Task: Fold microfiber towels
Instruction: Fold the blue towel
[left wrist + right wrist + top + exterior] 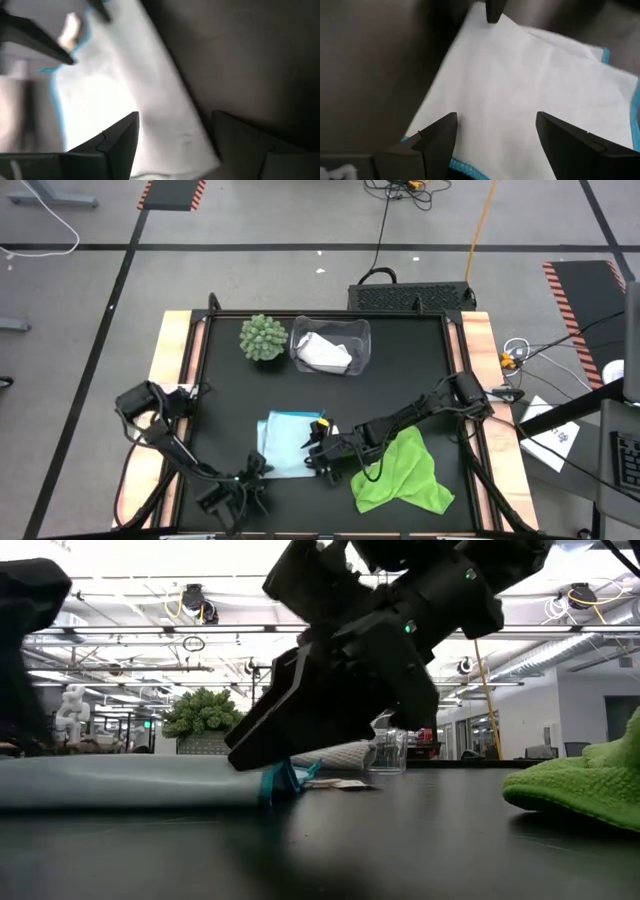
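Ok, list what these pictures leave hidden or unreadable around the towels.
- White towel: crumpled inside the clear bin in the high view, so whether it is folded cannot be told.
- Light blue towel: in the high view the right hand covers its right edge; in the low view that hand hides its right end.
- Lime green towel: cut off by the low view's right edge.
- Left hand: whether it touches the blue towel is unclear.
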You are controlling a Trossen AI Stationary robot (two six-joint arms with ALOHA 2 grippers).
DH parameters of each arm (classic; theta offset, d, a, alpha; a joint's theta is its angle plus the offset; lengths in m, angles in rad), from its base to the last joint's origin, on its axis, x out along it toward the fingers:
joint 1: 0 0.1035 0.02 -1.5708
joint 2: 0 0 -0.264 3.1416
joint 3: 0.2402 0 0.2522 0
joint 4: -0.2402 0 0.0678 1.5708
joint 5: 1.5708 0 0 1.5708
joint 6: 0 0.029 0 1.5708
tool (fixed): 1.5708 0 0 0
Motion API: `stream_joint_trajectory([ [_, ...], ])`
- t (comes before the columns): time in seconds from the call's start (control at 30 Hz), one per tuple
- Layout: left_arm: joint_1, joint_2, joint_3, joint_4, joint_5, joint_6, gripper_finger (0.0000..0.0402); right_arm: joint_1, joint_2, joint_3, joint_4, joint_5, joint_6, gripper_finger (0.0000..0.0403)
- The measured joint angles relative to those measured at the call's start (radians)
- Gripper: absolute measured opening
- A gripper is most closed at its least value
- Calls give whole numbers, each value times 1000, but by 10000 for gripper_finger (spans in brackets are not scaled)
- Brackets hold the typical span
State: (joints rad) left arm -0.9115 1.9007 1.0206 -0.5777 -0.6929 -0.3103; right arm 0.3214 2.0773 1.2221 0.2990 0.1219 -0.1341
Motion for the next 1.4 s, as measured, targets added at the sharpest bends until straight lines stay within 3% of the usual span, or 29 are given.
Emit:
stream_joint_trajectory([
  [0.13,4,3,13,-42,-68,-50,250,-16,0,0,-13,-37,26,265],
  [0.33,36,-2,17,-101,21,-179,250,-20,0,0,-19,-50,37,265],
  [0.5,39,-2,17,-105,39,-179,236,-20,0,0,-20,-52,28,265],
  [0.6,39,-1,16,-102,64,-151,176,-18,0,0,-20,-52,19,265],
  [0.73,48,2,13,-114,85,-133,49,-17,0,0,-20,-52,14,265],
  [0.8,57,-2,13,-118,92,-133,16,-13,0,0,-20,-52,1,265],
  [1.27,120,-224,10,-86,85,-172,6,57,-1,-1,51,-41,-72,265],
  [1.4,139,-261,11,-54,102,-181,8,74,-1,-1,108,32,-56,265],
])
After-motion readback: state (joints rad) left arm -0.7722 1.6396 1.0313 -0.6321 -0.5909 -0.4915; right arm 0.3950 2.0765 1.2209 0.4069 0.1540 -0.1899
